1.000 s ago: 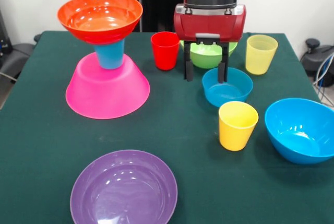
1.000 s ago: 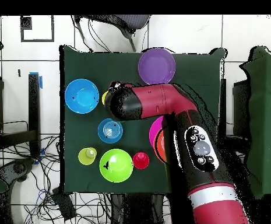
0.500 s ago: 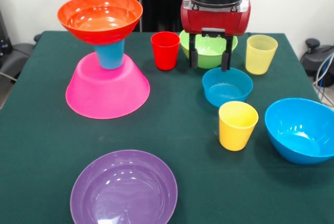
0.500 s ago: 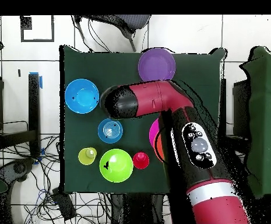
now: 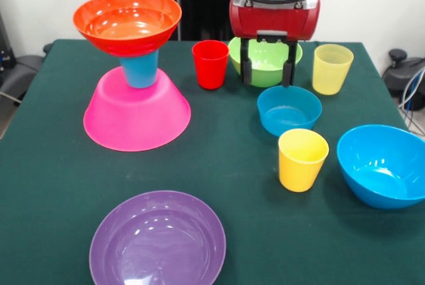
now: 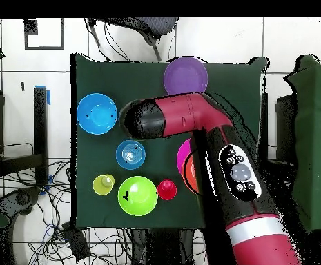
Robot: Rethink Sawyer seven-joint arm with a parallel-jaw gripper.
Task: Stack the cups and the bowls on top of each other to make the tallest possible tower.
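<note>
My gripper (image 5: 267, 72) hangs wide open and empty in front of the green bowl (image 5: 264, 61), the small blue bowl (image 5: 289, 110) just below it.

The bowls, such as the purple bowl (image 5: 157, 241), are glossy, smooth plastic with bright highlights. The pale yellow cup (image 5: 332, 68) is translucent plastic; the red cup (image 5: 210, 64) is opaque. The desk (image 5: 53, 185) carries matt green cloth. The pincer (image 5: 267, 80) housing is glossy red.
</note>
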